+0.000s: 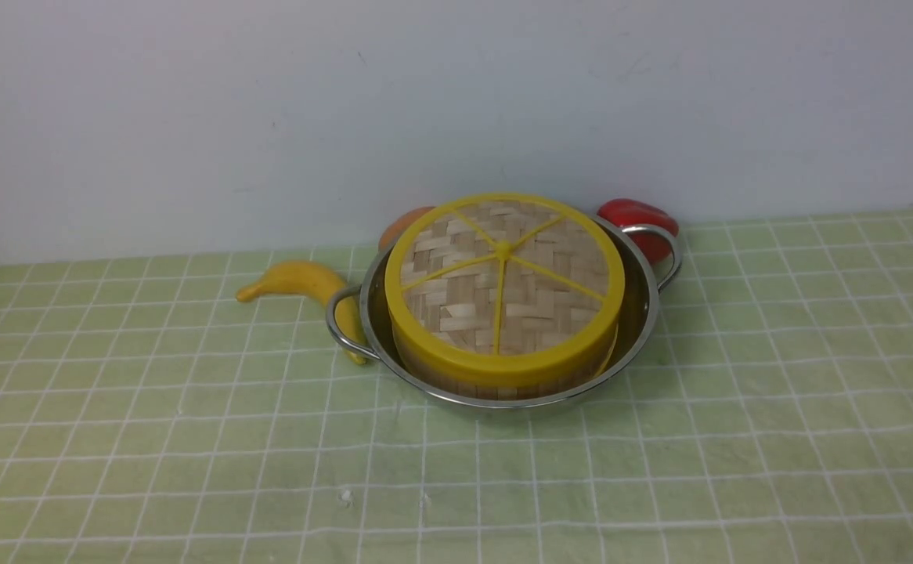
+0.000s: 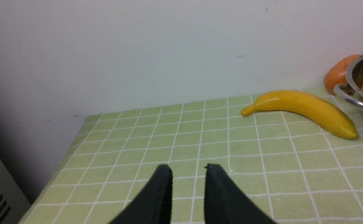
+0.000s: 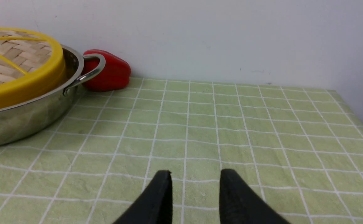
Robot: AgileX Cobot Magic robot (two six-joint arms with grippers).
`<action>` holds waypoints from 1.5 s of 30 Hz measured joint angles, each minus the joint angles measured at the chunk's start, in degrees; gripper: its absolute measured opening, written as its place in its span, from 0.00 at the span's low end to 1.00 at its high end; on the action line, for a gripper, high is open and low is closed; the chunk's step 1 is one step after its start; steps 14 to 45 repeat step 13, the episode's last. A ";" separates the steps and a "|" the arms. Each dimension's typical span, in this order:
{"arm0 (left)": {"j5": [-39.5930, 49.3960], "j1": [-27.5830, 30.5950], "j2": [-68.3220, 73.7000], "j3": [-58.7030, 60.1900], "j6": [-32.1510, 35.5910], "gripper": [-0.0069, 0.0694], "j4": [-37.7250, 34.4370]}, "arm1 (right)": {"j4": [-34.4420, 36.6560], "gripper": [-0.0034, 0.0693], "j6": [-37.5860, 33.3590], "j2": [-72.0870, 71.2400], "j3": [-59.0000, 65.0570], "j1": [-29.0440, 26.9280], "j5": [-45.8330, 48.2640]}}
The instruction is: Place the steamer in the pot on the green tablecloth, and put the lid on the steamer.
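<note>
The steel pot (image 1: 638, 313) stands on the green tablecloth (image 1: 738, 439) near the back wall. The steamer (image 1: 503, 385) sits inside it; only its bamboo side shows. The woven lid (image 1: 503, 282) lies on top of the steamer, slightly tilted. The dumplings are hidden. Neither gripper shows in the front view. My left gripper (image 2: 187, 168) is open and empty over bare cloth, left of the pot (image 2: 355, 102). My right gripper (image 3: 195, 172) is open and empty over bare cloth, right of the pot (image 3: 22, 118) and lid (image 3: 13, 71).
A yellow banana (image 1: 300, 282) lies against the pot's left handle and shows in the left wrist view (image 2: 303, 109). An orange fruit (image 1: 403, 223) and a red pepper (image 1: 636, 215) sit behind the pot by the wall. The cloth ends at the table's left and right edges.
</note>
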 joint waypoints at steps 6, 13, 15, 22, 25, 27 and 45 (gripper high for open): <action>0.00 0.00 0.00 0.00 0.01 0.30 0.00 | 0.00 0.38 0.00 0.00 0.00 0.00 0.00; 0.00 0.00 0.00 0.00 0.01 0.31 0.03 | 0.00 0.38 0.00 0.00 0.00 0.00 0.00; 0.00 0.00 0.00 0.00 0.01 0.31 0.03 | 0.00 0.38 0.00 0.00 0.00 0.00 0.00; 0.00 0.00 0.00 0.00 0.01 0.31 0.03 | 0.00 0.38 0.00 0.00 0.00 0.00 0.00; 0.00 0.00 0.00 0.00 0.01 0.31 0.03 | 0.00 0.38 0.00 0.00 0.00 0.00 0.00; 0.00 0.00 0.00 0.00 0.01 0.31 0.03 | 0.00 0.38 0.00 0.00 0.00 0.00 0.00; 0.00 0.00 0.00 0.00 0.01 0.31 0.03 | 0.00 0.38 0.00 0.00 0.00 0.00 0.00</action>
